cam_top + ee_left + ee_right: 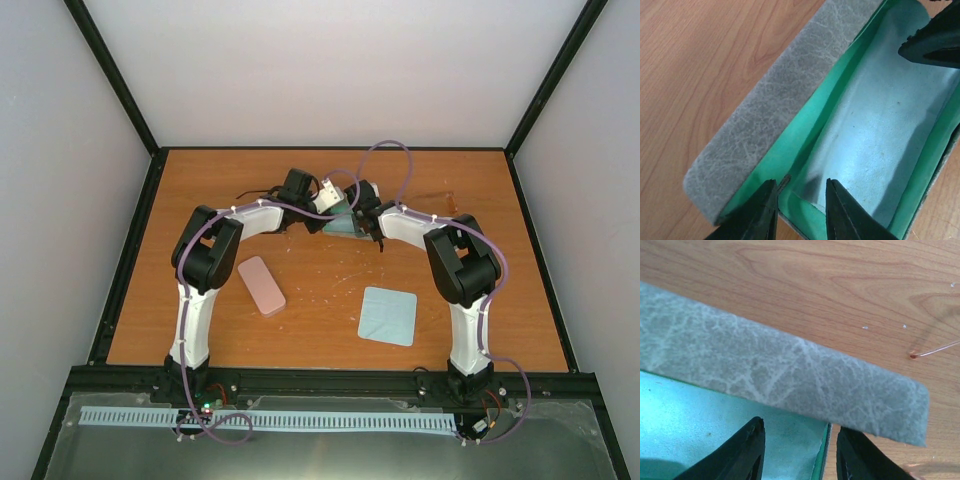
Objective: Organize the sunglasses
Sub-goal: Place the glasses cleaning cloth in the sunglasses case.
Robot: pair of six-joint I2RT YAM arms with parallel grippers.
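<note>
Bench [520, 300]: carrying everything; the work is happening at its far middle.
Grey case [775, 105]: lying open, green lining [800, 145] facing up, a pale blue cloth [880, 130] sitting inside. The step looks like steadying it open for loading. Holding the rim low, without dragging the cloth, seems wise.
Spare cloth [388, 315]: lying flat at near right, well apart.
Pink case [262, 285]: lying closed at near left.
Left end effector [801, 185]: fingers spread, straddling the case's end, pinching nothing.
Right end effector [801, 426]: fingers spread across the rim, likewise empty.
Sunglasses: reddish-brown pair [440, 198] lying on bare wood right of the case, not yet in. The black pair [255, 192] is probably the thin dark shape lying left of it.
Obstruction: both end effectors are crowding the opening.
</note>
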